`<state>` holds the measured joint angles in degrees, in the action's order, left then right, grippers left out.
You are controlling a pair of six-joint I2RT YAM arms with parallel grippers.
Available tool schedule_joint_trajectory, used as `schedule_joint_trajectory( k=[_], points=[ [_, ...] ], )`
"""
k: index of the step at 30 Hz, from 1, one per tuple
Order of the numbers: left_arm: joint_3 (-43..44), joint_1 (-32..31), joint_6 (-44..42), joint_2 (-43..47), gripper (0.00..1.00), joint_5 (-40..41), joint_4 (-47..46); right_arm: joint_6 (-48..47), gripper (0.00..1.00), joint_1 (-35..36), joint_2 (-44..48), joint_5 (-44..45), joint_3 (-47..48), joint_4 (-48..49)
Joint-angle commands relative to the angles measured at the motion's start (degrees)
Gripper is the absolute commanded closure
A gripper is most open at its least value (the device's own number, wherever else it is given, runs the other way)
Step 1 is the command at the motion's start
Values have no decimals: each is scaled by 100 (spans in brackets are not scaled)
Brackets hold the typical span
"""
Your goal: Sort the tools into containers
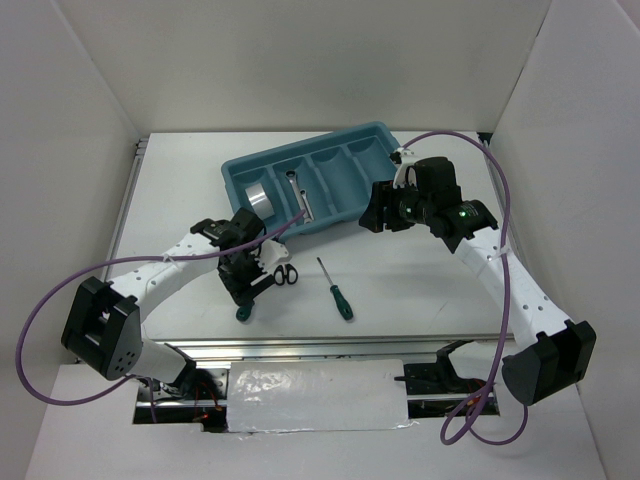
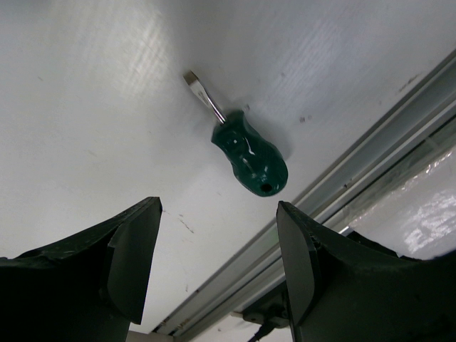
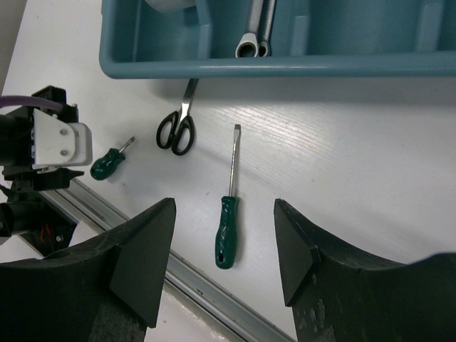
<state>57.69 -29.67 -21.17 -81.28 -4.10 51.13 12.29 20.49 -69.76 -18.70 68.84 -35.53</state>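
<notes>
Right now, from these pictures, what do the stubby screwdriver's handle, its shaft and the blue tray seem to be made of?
The stubby screwdriver: its handle looks like hard green plastic, glossy, judging by the white highlights; its shaft looks like bare silvery metal. The tray: probably moulded plastic, teal, smooth with a dull sheen and rounded edges.

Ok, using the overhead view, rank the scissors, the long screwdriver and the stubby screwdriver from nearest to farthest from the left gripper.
Measured from the left gripper:
1. The stubby screwdriver, right beside it on the near side.
2. The scissors, a little off to its right.
3. The long screwdriver, farther right, beyond the scissors.
</notes>
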Motion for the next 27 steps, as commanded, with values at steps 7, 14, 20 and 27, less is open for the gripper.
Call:
schedule_joint_trajectory(
  k=[7, 14, 20, 27],
  points=[
    [-109, -12, -37, -660, 23, -232, 302, -34, 35, 78, -117, -11, 130, 29],
    [-39, -100, -63, -1145, 27, -258, 143, -61, 35, 78, -135, 33, 121, 11],
    [111, -100, -54, -1505, 31, -390, 28, -78, 35, 60, -143, 51, 95, 11],
    [225, -100, 7, -1971, 43, -548, -77, -61, 35, 86, -196, 42, 95, 20]
  ],
)
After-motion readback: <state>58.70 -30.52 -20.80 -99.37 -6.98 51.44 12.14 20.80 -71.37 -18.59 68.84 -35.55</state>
